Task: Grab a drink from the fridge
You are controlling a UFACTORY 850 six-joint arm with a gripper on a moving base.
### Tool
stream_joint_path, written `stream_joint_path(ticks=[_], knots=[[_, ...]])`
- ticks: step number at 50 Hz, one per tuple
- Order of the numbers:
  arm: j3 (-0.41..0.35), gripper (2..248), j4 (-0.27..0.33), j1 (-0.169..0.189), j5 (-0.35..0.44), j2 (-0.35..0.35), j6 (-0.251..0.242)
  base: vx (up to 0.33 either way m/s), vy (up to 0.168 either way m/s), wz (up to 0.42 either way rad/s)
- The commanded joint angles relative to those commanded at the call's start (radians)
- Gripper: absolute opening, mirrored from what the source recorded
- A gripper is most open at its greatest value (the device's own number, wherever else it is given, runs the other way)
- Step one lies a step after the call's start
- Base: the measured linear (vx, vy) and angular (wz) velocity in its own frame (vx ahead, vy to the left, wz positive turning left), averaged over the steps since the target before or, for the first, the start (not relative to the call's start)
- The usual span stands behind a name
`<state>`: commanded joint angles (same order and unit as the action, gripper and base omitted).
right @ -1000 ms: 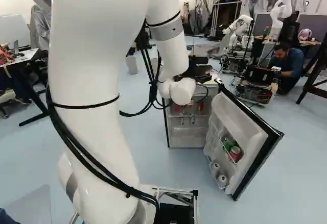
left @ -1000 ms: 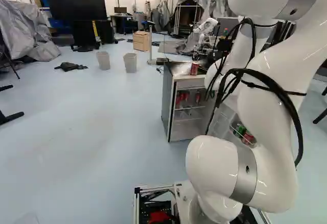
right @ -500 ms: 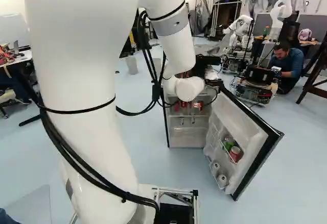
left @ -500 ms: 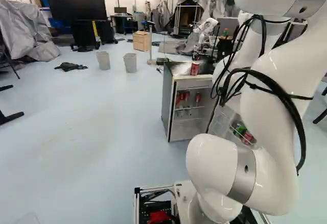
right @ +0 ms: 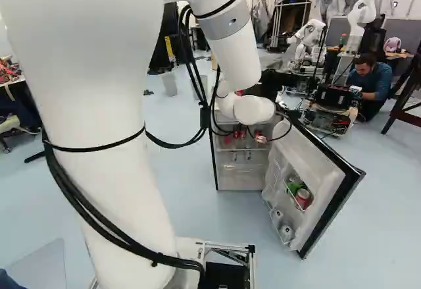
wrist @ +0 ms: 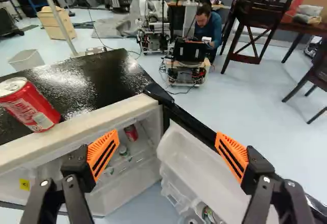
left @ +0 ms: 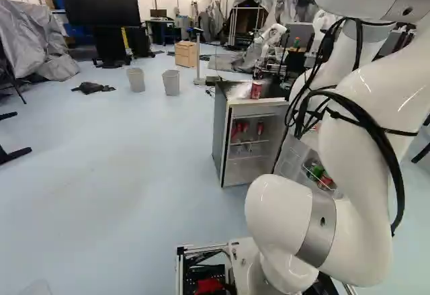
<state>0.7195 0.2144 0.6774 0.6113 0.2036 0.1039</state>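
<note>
I look at my gripper in the wrist view, and it is released: the two fingers stand wide apart, the orange pads face each other, and nothing is held between them. My arm reaches forward to the fridge, whose door stands open, at the right of its cabinet in the right base view. In the wrist view, the gripper points to the place where the cabinet meets the door. The drinks are in several places. One red can stands on the black top of the fridge, near its front edge and beside the gripper, apart from the fingers. Inside the cabinet I can see another red can, together with some small items which I cannot name exactly. The rack of the door carries a green can and, just beside it, a red-and-silver can; under them there are two pale cans. Farther away, at the left of the left base view, a large screen stands behind two bins, and a wooden drawer unit is beyond these bins. In the right base view, another robot is behind the fridge.
</note>
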Motion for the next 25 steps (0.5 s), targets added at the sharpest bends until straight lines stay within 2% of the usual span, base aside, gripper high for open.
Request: stream_joint_path(ticks=[25], knots=[[0.056, 247, -0.055, 0.067, -0.197, -0.007, 0.000, 0.000, 0.000, 0.000]])
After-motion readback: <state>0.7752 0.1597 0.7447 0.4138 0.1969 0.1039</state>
